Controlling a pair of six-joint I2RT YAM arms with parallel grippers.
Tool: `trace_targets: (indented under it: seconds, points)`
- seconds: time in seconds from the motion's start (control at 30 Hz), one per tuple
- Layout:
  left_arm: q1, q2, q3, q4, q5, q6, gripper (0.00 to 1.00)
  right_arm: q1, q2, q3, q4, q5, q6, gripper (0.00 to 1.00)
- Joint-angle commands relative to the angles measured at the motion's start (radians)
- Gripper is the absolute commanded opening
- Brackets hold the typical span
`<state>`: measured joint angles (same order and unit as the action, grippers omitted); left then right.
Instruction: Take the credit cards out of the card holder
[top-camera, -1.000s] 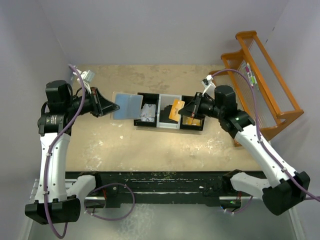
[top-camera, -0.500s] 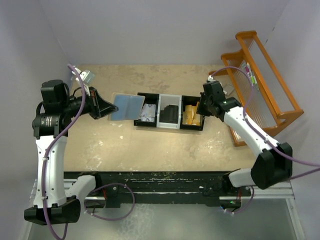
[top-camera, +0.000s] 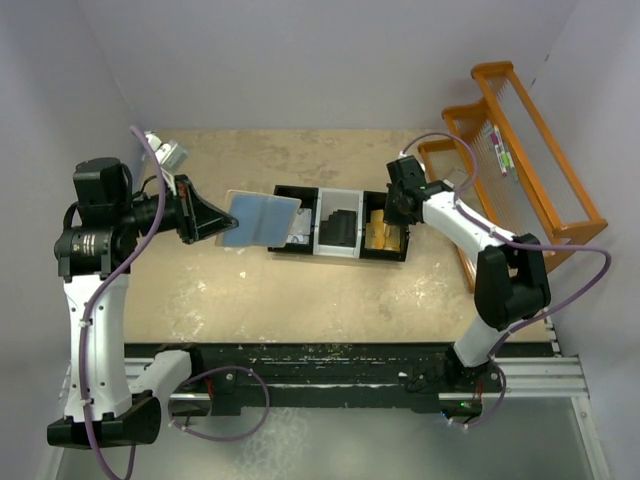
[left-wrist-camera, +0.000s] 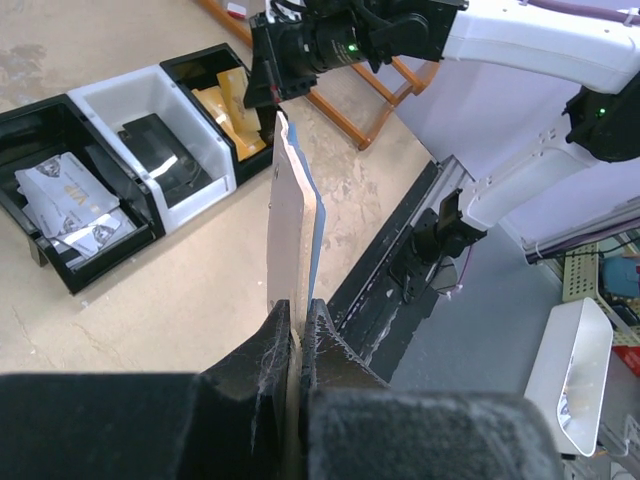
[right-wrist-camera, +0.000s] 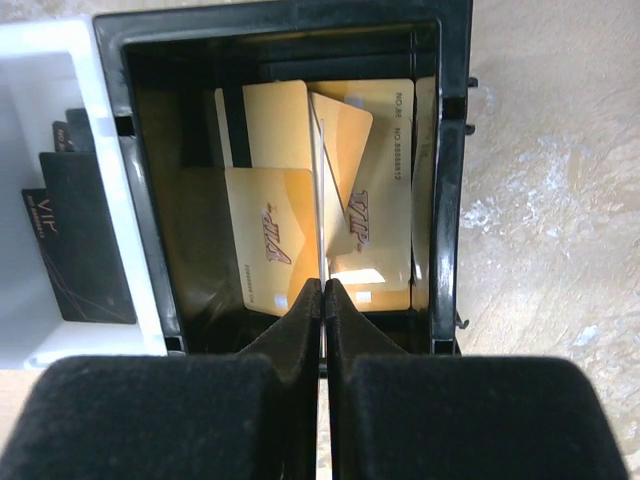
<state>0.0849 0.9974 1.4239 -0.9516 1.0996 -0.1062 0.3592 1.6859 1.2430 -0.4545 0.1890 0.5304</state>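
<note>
My left gripper (top-camera: 230, 221) (left-wrist-camera: 298, 312) is shut on the near edge of the card holder (top-camera: 262, 218) (left-wrist-camera: 292, 215). It holds the holder off the table left of the tray, blue-grey face up; the left wrist view shows it edge-on. Above the tray's right compartment, my right gripper (top-camera: 394, 214) (right-wrist-camera: 322, 286) is shut on a gold credit card (right-wrist-camera: 318, 190), seen edge-on as a thin line. Below it lie several gold credit cards (right-wrist-camera: 270, 240) (top-camera: 381, 232). I cannot see whether any cards are inside the holder.
The black three-compartment tray (top-camera: 340, 252) (left-wrist-camera: 95, 270) holds silver cards (left-wrist-camera: 72, 200) on the left and black cards (left-wrist-camera: 160, 150) in its white middle bin. An orange rack (top-camera: 525, 150) stands at the right. A black rail (top-camera: 340, 365) runs along the near edge.
My right gripper carried the gold card from over the middle bin to over the right compartment and now points down into it. My left gripper kept the holder about where it was.
</note>
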Motion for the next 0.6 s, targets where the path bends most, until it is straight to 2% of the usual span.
trace_targets:
  seconds: [0.0, 0.07, 0.3, 0.43, 0.57]
  points:
    - [0.004, -0.001, 0.051, -0.002, 0.073, 0.029, 0.00, -0.005, -0.018, 0.047, 0.021, 0.004, -0.007, 0.00]
    - [0.004, 0.004, 0.057, -0.001, 0.091, 0.019, 0.00, -0.006, -0.036, 0.060, 0.000, 0.024, 0.000, 0.06]
    - [0.004, 0.002, 0.096, 0.003, 0.128, -0.009, 0.00, -0.005, -0.113, 0.093, -0.047, 0.036, 0.016, 0.46]
    - [0.004, 0.001, 0.114, 0.006, 0.140, -0.023, 0.00, -0.005, -0.187, 0.098, -0.047, 0.065, 0.020, 0.59]
    - [0.004, 0.000, 0.127, 0.016, 0.150, -0.036, 0.00, -0.004, -0.267, 0.104, -0.033, 0.016, 0.020, 0.68]
